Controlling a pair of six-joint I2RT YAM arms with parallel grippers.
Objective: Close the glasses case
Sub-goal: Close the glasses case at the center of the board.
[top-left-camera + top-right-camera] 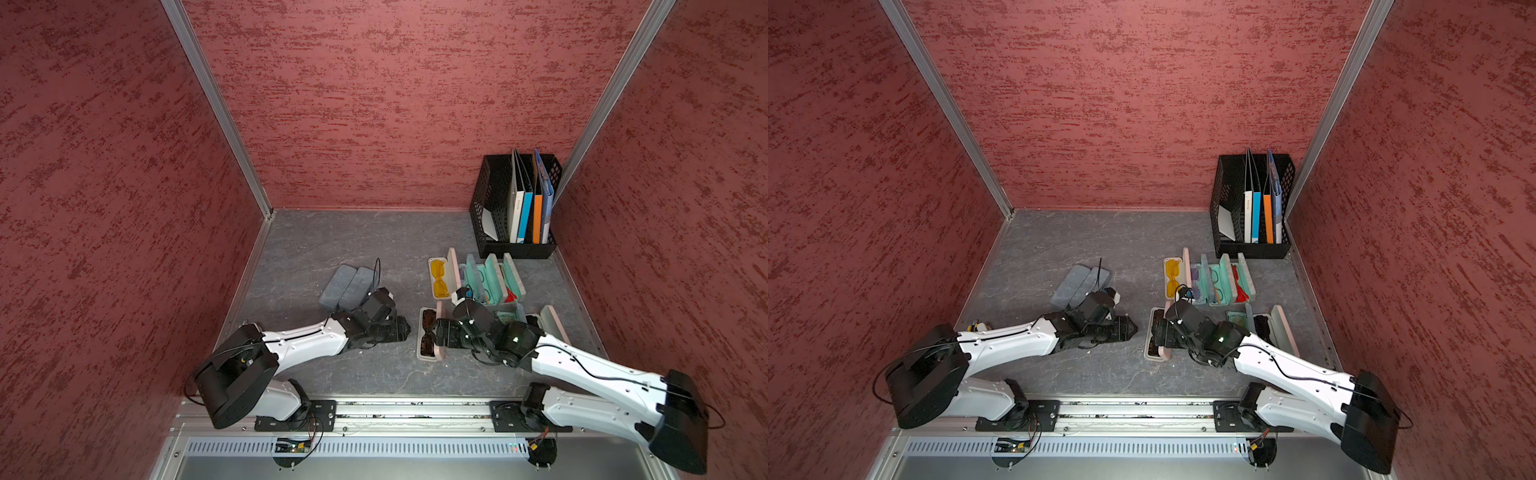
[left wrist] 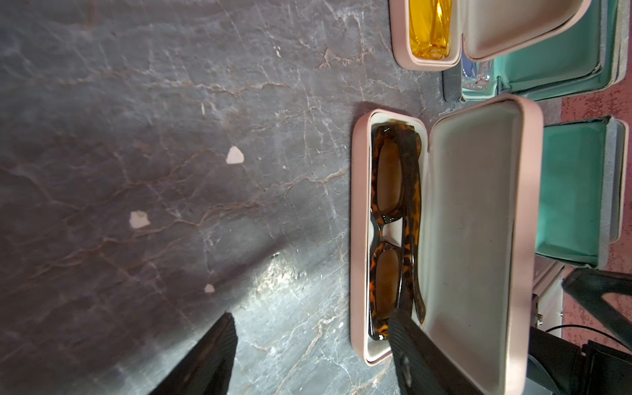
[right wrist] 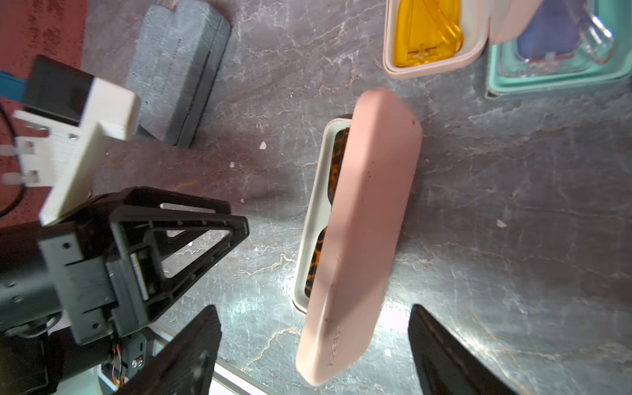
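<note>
The pink glasses case lies open mid-table with tortoiseshell glasses in its base. Its lid stands tilted up over the base. My left gripper is open just left of the case, and both fingers are still short of the case's left side. My right gripper is wide open on the case's right side. The lid's near end sits between its fingers with a gap on both sides.
Two shut grey cases lie behind the left gripper. An open pink case with yellow glasses, several open teal cases and another pink case crowd the right. A black file holder stands in the back right corner.
</note>
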